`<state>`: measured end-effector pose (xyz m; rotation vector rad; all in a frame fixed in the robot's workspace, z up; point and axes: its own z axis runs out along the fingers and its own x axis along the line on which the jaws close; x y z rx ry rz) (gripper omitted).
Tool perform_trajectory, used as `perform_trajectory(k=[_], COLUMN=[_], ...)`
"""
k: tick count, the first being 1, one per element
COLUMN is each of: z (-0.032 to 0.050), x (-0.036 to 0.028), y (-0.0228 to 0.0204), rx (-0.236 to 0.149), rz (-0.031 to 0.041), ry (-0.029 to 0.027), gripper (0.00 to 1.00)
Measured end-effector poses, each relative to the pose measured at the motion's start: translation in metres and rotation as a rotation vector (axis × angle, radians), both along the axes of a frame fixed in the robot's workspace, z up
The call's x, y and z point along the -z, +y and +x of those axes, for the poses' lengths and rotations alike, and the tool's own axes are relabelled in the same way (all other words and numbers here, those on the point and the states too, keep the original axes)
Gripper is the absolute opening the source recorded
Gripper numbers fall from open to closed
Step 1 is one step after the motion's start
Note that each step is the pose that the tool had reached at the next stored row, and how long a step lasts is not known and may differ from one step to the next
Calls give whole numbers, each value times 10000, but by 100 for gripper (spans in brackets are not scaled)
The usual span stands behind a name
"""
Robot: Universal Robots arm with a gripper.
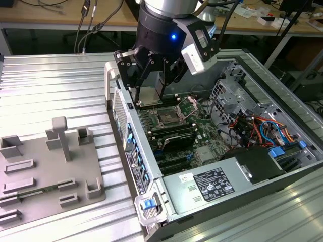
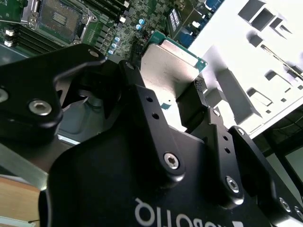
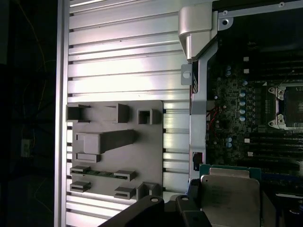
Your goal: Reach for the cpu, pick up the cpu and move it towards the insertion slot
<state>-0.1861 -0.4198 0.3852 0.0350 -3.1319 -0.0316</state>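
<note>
Gripper (image 1: 151, 91) pinching flat square cpu (image 1: 150, 96) by its edges, aloft over open case (image 1: 237, 151), near but not above slot (image 1: 166, 120). Shiny silver lid, thin green rim. Slot: dark square, metal frame, wire lever. Risk: slip or tilt on smooth edges; snagging the case wall.

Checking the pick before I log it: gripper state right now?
Gripper: closed on the cpu, held above the open computer case, near the insertion slot, not yet seated.
</note>
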Motion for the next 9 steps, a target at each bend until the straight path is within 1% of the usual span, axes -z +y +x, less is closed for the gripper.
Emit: perform_trajectory(k=[6, 9], z=[14, 78], x=[0, 0], y=[0, 0], rx=[-2, 0], rz=[0, 0], ry=[0, 0], gripper=[55, 55])
